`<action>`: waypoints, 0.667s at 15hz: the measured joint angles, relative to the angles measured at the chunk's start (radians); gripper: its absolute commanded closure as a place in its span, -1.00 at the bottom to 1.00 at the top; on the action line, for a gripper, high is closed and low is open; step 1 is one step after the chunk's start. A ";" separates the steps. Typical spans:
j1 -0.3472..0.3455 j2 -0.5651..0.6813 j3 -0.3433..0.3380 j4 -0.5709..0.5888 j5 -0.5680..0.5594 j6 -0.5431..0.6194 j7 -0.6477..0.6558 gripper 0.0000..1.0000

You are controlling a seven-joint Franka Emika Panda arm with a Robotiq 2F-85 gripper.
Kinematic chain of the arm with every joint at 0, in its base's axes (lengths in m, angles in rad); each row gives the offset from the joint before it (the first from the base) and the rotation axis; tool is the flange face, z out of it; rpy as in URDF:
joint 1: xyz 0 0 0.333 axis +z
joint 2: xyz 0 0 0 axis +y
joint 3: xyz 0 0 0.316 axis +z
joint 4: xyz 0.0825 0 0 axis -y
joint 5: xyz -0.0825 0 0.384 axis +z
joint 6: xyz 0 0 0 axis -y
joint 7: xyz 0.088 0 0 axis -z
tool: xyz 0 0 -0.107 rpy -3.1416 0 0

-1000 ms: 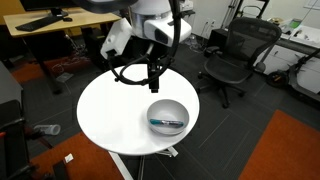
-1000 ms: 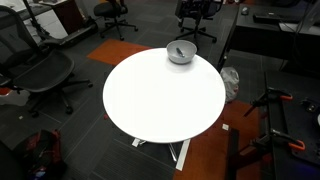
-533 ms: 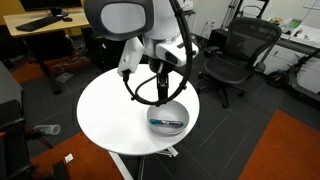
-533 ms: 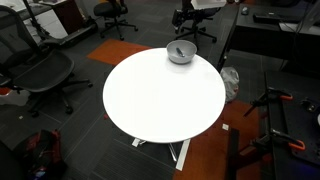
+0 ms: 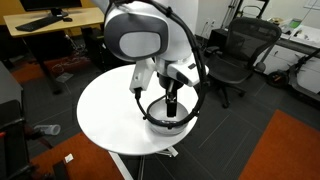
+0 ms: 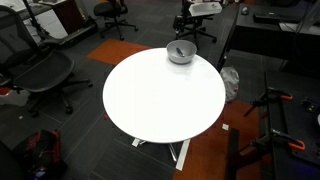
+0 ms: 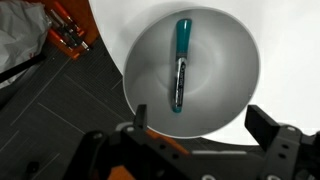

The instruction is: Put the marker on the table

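Observation:
The teal-blue marker (image 7: 181, 65) with a dark middle lies inside a grey bowl (image 7: 235, 55), seen from above in the wrist view. The bowl stands near the edge of the round white table (image 5: 105, 110); it also shows in an exterior view (image 6: 181, 52) with a thin dark stick in it. My gripper (image 7: 200, 122) is open and empty, its fingers spread over the bowl's near rim, above the marker and not touching it. In an exterior view the gripper (image 5: 170, 105) hangs straight down over the bowl (image 5: 158, 122), hiding the marker there.
Black office chairs (image 5: 232, 55) stand around the table (image 6: 165, 95). Wooden desks (image 5: 45, 25) are at the back. A chair (image 6: 35, 70) stands at the table's left in an exterior view. Orange carpet (image 5: 290, 150) and dark floor surround the pedestal.
The arm has moved a little sideways and lowered; the gripper now hangs over the bowl instead of just beside it. Bowl and marker have not moved.

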 measured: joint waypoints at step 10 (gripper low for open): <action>-0.010 0.143 0.002 0.141 0.001 -0.003 0.000 -1.00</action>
